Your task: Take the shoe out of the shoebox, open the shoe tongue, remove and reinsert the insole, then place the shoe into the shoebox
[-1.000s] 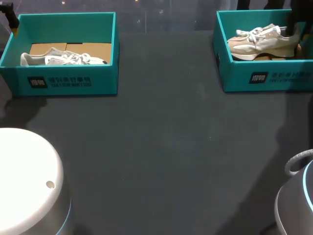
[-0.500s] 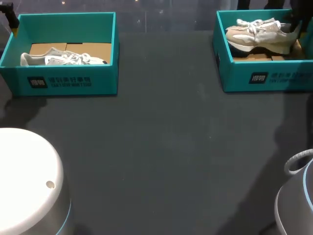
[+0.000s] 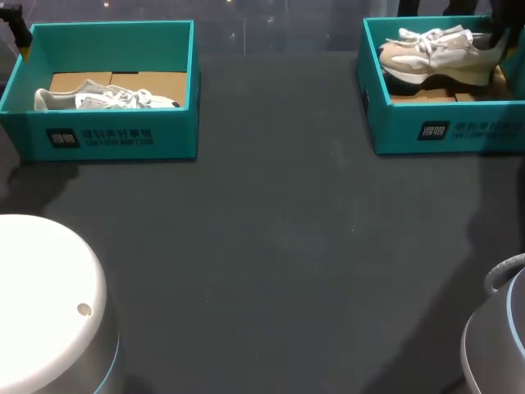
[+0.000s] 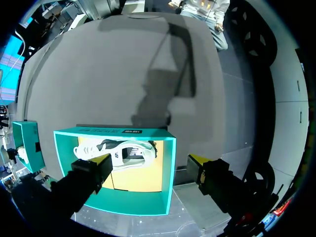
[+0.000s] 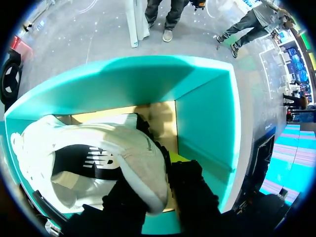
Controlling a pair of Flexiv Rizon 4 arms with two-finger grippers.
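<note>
R gripper (image 5: 157, 195): fingers pinched on heel of beige sneaker (image 5: 98, 153), one finger each side. Sneaker hangs inside R teal shoebox (image 5: 207, 123), looks clear of the cardboard floor, toe twd table centre (head view). Yellow tips mostly hidden by heel.

L gripper (image 4: 150, 160): fingers spread wide, nothing btwn them. Hovers over far edge of L teal shoebox (image 4: 169, 177). White sneaker (image 4: 123, 154) lies on its side on that box's cardboard floor.

Both boxes sit at far edge of dark table (image 3: 279, 246), well apart.
</note>
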